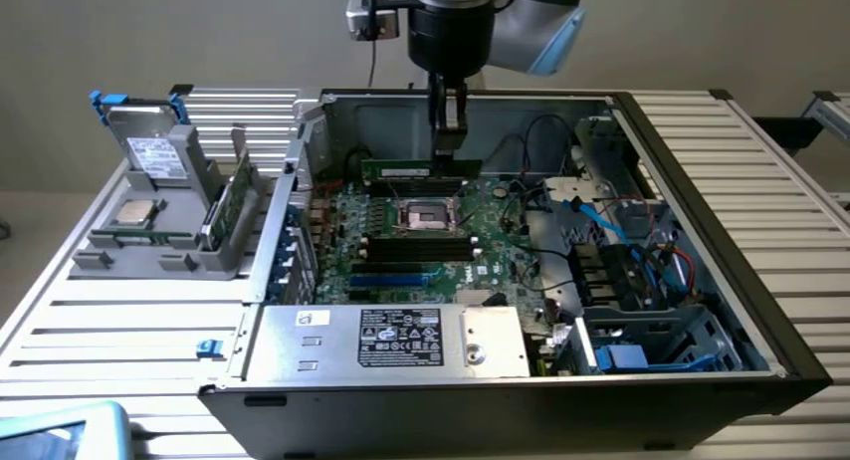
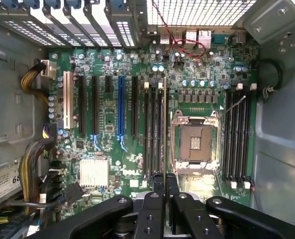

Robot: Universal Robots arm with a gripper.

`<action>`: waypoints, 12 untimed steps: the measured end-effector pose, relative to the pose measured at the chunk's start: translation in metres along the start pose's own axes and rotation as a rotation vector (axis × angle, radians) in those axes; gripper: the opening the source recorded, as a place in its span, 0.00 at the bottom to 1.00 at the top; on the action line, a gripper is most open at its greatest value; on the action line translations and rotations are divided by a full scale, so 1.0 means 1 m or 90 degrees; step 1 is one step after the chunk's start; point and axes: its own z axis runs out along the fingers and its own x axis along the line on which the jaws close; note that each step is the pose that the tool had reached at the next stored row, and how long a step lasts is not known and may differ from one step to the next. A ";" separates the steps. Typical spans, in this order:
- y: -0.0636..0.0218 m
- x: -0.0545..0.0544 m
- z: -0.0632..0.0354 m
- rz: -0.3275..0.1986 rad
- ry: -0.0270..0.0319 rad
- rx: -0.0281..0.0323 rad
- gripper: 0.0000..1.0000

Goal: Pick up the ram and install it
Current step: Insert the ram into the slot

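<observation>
Slatted table (image 1: pixel 119 321), open case (image 1: pixel 531 410): ram (image 1: pixel 422 169) aloft.
Gripper (image 1: pixel 449 153) jaws pinch the ram beside the socket (image 1: pixel 428 216); tilted, it could miss its slot (image 2: pixel 147 129) and jam.

A plain grey wall (image 1: pixel 159 32) is seen behind a white slatted table (image 1: pixel 119 331), which is evenly lit; a pale floor (image 1: pixel 34 206) is glimpsed beside it.

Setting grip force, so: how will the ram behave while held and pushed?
The ram is a thin, long board, so it is likely light and fairly stiff, yet it could flex or crack under an uneven push. The gripper pinches its flat faces at one narrow spot, so it may pivot or slip there.
</observation>
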 end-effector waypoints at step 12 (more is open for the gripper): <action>-0.0018 0.002 0.0217 0.016 0.0003 -0.0003 0.13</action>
